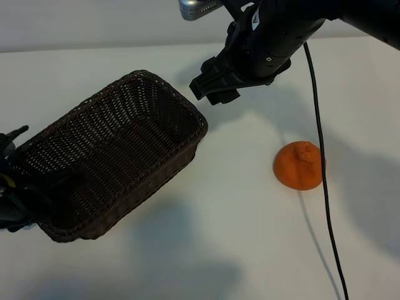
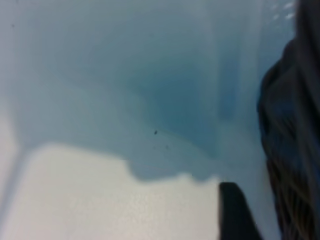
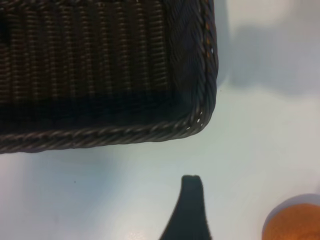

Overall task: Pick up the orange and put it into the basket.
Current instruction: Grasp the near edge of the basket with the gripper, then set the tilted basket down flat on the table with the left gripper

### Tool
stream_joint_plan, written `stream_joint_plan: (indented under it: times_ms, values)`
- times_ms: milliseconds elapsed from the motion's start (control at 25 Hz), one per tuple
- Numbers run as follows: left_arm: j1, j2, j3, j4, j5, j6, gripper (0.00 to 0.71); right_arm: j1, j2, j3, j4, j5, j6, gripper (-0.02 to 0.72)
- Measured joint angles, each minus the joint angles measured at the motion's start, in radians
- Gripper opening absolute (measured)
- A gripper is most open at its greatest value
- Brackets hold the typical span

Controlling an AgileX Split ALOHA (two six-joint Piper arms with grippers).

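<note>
Resting on the white surface is one orange, the only fruit in sight, bright and dimpled, sitting alone with nothing gripping it. A thin black cable crosses just past its outer edge in the exterior view. In the right wrist view a slice of the same orange shows at the corner of the picture, apart from the basket's rounded corner.

One basket stands well apart from the orange, toward the left arm's side. It is dark brown woven wicker with a braided rim, set at an angle, and nothing lies inside it. The right wrist view shows its rim and inner wall close up.

Two arms are present. The right end effector hangs above the surface just beyond the basket's far corner, between basket and orange, its fingers spread wide apart and holding nothing; one dark fingertip shows in its own wrist view. The left end effector sits low at the basket's near end by the picture's edge; its fingers are apart. Its wrist view shows only one dark fingertip over the pale surface beside a blurred dark mass.
</note>
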Motion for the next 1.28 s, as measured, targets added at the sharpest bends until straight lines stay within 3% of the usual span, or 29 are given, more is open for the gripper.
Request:
stream_joint_plan:
  times_ms: [120, 200, 720, 1080, 1280]
  values:
    - [0.0, 0.009, 0.0, -0.022, -0.032, -0.019, 0.22, 0.0, 0.0, 0.0, 0.0, 0.004, -0.001, 0.595]
    - [0.0, 0.01, 0.0, -0.029, -0.054, -0.02, 0.195, 0.0, 0.0, 0.0, 0.0, 0.004, -0.001, 0.595]
    - [0.0, -0.028, 0.0, -0.033, -0.075, 0.044, 0.171, 0.0, 0.0, 0.0, 0.0, 0.006, -0.001, 0.595]
    - [0.0, -0.149, -0.051, -0.073, 0.082, 0.229, 0.155, 0.0, 0.0, 0.0, 0.0, 0.006, -0.001, 0.595]
    - [0.0, -0.149, -0.095, -0.208, 0.107, 0.378, 0.155, 0.0, 0.0, 0.0, 0.0, 0.008, 0.0, 0.595]
